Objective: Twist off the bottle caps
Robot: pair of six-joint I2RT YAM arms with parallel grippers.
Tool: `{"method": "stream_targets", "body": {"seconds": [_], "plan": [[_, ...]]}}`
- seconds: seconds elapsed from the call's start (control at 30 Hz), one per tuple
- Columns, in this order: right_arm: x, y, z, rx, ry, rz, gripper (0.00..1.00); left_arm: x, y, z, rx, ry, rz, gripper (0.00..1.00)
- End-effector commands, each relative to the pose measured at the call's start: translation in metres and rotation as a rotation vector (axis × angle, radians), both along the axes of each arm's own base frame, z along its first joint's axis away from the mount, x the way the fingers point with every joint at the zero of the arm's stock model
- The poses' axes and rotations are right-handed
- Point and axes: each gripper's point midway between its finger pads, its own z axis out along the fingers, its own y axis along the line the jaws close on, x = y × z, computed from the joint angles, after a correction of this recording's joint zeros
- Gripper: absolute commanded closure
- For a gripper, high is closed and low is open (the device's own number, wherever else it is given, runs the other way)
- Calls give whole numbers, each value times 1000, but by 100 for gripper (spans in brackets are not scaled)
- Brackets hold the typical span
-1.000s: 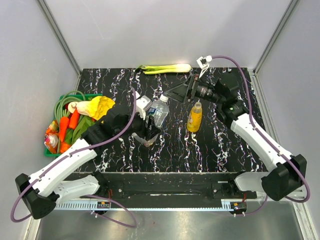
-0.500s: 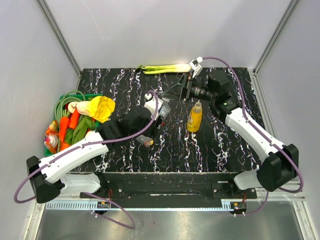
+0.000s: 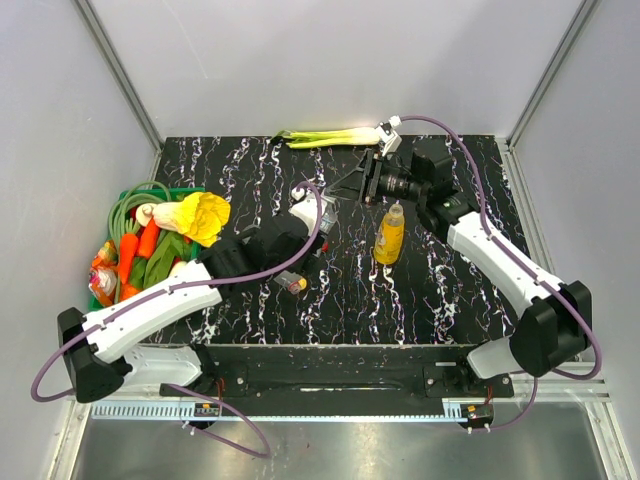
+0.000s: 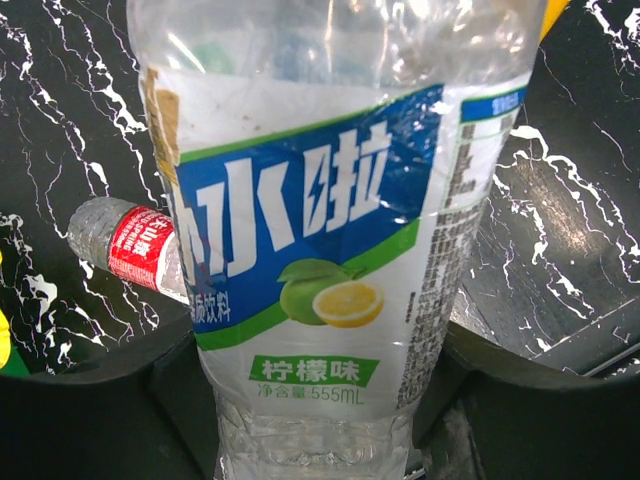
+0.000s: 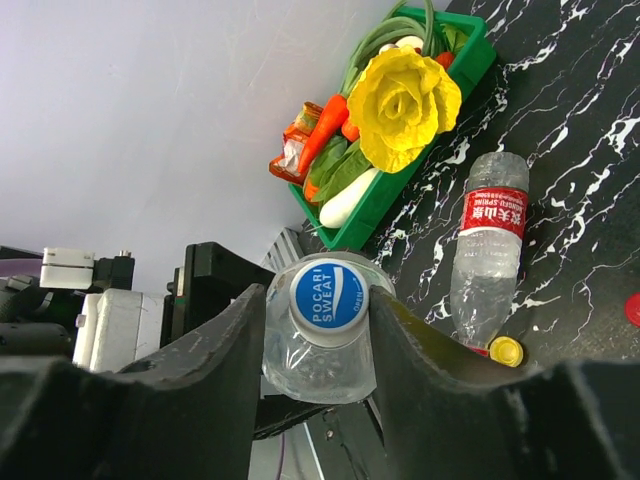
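Note:
My left gripper (image 4: 315, 420) is shut on the body of the blue-green-labelled bottle (image 4: 320, 230), which it holds off the table at mid-table (image 3: 322, 212). My right gripper (image 5: 318, 310) faces the bottle's top, its fingers (image 5: 200, 380) closing in on both sides of the white-blue cap (image 5: 328, 295). The red-labelled bottle (image 5: 490, 250) lies on its side on the black table, with a loose yellow cap (image 5: 505, 350) at its mouth and a red cap (image 5: 633, 310) just beyond. The yellow-orange juice bottle (image 3: 389, 235) stands upright to the right of the grippers.
A green basket (image 5: 430, 150) of toy vegetables, with carrots and a yellow cabbage (image 3: 200, 215), sits at the table's left edge. A leek (image 3: 330, 137) lies along the back edge. Grey walls enclose the table on three sides.
My right gripper is closing from wide open onto the white-blue cap. The left arm turned the bottle a little.

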Motion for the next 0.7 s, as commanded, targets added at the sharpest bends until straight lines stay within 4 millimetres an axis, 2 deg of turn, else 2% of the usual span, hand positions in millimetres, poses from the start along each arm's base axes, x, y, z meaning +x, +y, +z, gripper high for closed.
{"method": "stream_targets", "body": {"seconds": [0.0,0.17,0.33,0.67], "plan": [[-3,3,24,44,-46,34,55,9,-5,23,-42,-54,32,98],[-3,4,20,41,-34,41,75,8,-4,18,-27,-45,33,98],[-3,4,14,31,-36,42,100,6,-5,5,-7,-21,23,98],[-6,3,9,27,-68,51,100,-3,-20,-13,-119,58,-57,98]]}}
